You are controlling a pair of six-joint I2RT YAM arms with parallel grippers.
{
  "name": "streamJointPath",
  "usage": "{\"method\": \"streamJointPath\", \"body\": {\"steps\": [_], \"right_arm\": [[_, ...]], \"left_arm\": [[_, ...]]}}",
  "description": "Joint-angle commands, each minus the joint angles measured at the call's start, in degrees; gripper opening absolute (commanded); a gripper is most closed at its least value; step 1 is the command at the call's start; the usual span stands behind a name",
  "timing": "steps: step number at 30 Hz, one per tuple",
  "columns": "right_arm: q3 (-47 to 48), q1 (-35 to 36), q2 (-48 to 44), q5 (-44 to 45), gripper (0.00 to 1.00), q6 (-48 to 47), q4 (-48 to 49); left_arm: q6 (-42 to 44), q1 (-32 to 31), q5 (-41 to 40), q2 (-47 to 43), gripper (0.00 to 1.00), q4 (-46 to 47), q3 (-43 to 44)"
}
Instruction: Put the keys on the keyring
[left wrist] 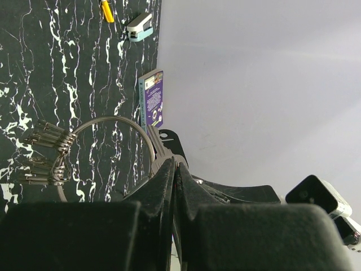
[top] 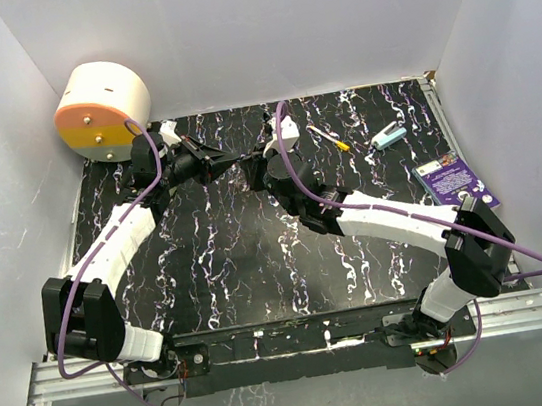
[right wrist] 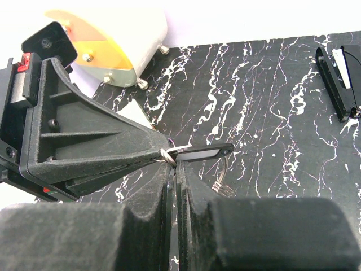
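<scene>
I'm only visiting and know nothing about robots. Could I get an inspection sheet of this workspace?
Surface: black mat with white veining.
Job's things: keyring with keys already hanging on it; another flat key at the meeting tips.
Clutter: yellow-handled tool, teal-and-white item, purple booklet, white-and-orange drum.
Hands: left hand shut on the keyring; right hand shut on the flat key.
Cables: purple cables, hanging in loose loops.
Surroundings: white walls; metal rail in front.

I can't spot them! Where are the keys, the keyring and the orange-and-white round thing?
keys [left wrist: 48, 135]: left wrist view, upper bunch.
keyring [left wrist: 113, 117]: left wrist view, top of the wire loop.
orange-and-white cylinder [top: 109, 92]: top external view, its white part.
</scene>
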Motion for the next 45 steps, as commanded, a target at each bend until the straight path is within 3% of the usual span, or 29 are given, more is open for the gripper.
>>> {"method": "streamJointPath", "body": {"steps": [1, 45], "right_arm": [[3.8, -0.4, -0.4, 0.7, 0.08, 1.2, 6.1], [5.2, -0.5, 2.3, 3.9, 0.08, 3.2, 3.9]], "left_arm": [[0.9, -0.7, 1.2, -2.8, 0.0, -0.5, -0.4], [-0.3, -1.1, 3.8, -2.8, 0.0, -0.1, 1.1]]}}
